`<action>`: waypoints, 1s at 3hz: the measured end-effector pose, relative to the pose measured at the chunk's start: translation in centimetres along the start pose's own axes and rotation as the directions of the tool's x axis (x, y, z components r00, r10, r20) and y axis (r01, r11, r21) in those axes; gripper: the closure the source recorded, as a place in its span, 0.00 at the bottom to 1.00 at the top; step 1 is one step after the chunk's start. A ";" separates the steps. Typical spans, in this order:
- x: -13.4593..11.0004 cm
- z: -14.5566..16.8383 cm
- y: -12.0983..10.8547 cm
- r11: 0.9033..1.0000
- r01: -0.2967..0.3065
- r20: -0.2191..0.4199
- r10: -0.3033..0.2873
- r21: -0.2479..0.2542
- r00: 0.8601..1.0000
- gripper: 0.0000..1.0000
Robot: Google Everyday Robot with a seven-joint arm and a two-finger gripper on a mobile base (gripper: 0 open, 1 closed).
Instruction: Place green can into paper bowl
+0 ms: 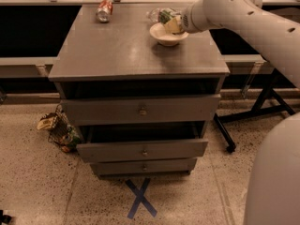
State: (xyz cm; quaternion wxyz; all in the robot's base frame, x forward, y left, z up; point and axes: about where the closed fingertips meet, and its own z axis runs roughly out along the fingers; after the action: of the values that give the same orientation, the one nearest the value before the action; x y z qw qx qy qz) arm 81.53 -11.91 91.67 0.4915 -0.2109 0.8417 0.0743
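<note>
The green can [165,16] is at the tip of my gripper [172,24], just above the far rim of the paper bowl [167,35]. The gripper comes in from the right on the white arm and is opening around the can, which is tilted and partly hidden by the fingers. The bowl stands on the back right part of the grey cabinet top [126,46].
A red-and-white can [104,11] lies at the back left of the top. A clear plastic bottle [153,14] lies just behind the bowl. Two upper drawers [143,149] stand partly open. A wire basket with litter [58,130] sits on the floor at the left.
</note>
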 end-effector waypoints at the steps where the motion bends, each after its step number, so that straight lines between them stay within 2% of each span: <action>1: 0.3 0.4 0.6 1.000 -0.003 -0.008 0.003 -0.014 1.000 0.13; 2: 0.1 1.2 1.5 0.999 -0.003 -0.003 0.003 -0.034 1.000 0.00; 3: 0.1 1.2 1.6 0.999 -0.003 -0.002 0.003 -0.035 1.000 0.00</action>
State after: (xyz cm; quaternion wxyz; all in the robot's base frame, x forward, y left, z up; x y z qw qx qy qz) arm 81.79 -10.10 90.87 0.4867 -0.2184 0.8411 0.0893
